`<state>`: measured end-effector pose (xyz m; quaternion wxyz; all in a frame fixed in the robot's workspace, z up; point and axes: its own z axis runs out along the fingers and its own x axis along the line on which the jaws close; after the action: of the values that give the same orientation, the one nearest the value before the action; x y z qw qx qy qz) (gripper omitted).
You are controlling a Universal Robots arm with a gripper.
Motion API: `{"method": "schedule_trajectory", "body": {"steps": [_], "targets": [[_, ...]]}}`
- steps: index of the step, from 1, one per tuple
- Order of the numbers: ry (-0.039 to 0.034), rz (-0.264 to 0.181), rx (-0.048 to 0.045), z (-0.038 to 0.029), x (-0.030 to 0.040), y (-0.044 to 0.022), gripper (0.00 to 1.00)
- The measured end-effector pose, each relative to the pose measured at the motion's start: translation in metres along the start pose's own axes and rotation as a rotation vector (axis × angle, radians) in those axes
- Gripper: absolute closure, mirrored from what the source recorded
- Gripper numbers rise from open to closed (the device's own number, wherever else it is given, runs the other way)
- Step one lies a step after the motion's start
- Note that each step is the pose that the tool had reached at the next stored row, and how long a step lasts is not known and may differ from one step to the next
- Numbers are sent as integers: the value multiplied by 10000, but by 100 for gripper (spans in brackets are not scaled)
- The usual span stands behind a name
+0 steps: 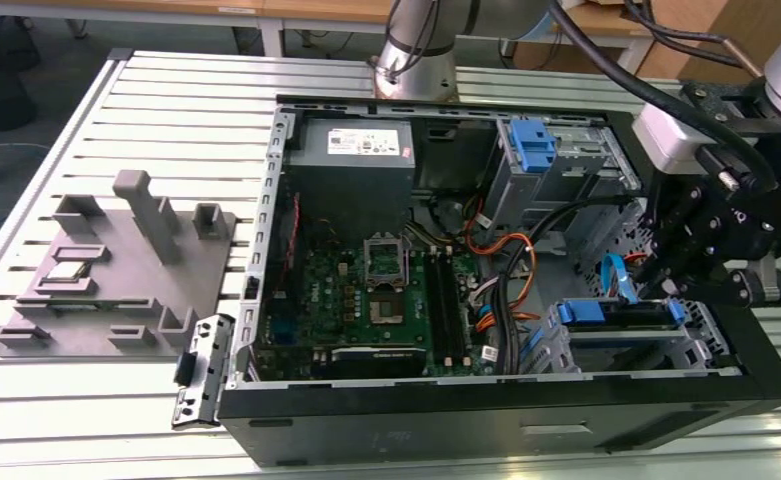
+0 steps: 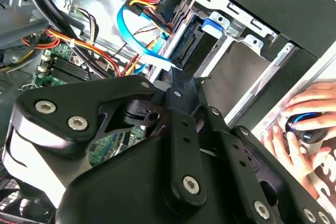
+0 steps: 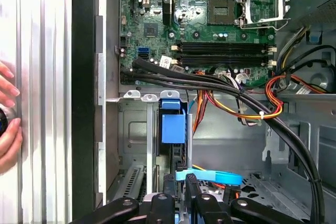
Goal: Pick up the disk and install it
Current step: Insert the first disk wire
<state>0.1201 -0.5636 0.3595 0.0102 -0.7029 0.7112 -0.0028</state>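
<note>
Disk (image 1: pixel 617 312) sits edge-up in drive cage at computer case (image 1: pixel 497 420) front corner, exterior view's right, blue rails showing; also seen in first wrist view (image 3: pixel 173 128)

Gripper (image 1: pixel 670 285) hangs just above disk's rear end; fingers state: part open

Crowding around: blue flat cable (image 3: pixel 208 176) crossing beside fingers, orange-yellow wire bundle (image 3: pixel 273 109), black cables (image 3: pixel 210 80) over motherboard (image 1: pixel 363 300)

Person's hand (image 2: pixel 299 132) on table (image 1: pixel 163 110) outside case

Grey fixture (image 1: pixel 117 265) well apart, exterior view's left

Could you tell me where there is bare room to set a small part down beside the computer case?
The slatted table is bare behind the grey fixture plate and in front of it. Inside the case it is crowded: cables, motherboard, and the gripper at the drive bay.
</note>
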Motion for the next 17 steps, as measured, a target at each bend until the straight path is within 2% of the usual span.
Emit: {"method": "schedule_trajectory", "body": {"steps": [7, 11, 14, 17], "targets": [[22, 900, 10, 7, -10, -14, 76], [23, 1014, 11, 17, -62, -81, 76], [23, 1015, 11, 22, -131, -81, 76], [23, 1015, 11, 23, -138, -82, 76]]}}
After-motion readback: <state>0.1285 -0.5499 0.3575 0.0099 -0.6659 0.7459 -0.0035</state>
